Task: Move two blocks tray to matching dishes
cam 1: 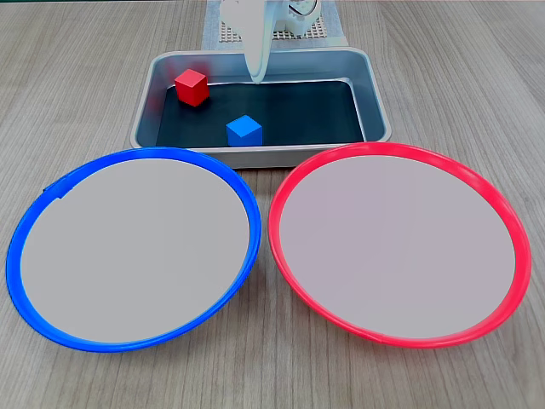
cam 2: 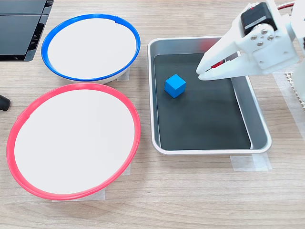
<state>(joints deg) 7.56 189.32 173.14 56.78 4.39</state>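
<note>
White fingers (cam 2: 202,72) hang nearly closed, holding nothing, above the tray (cam 1: 376,102) at the worktop's (cam 1: 477,77) far edge. Inside, the red block (cam 1: 192,87) sits near a corner, the blue block (cam 2: 175,86) near the side toward the dishes. The blue-rimmed dish (cam 1: 34,213) and the red-rimmed dish (cam 1: 511,230) lie beside the tray.

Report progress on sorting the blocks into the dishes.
Done: nothing; the blue dish and red dish hold no blocks. In hand: the gripper hangs over the tray, holding nothing visible. Left: the red block and blue block, both in the tray.
</note>
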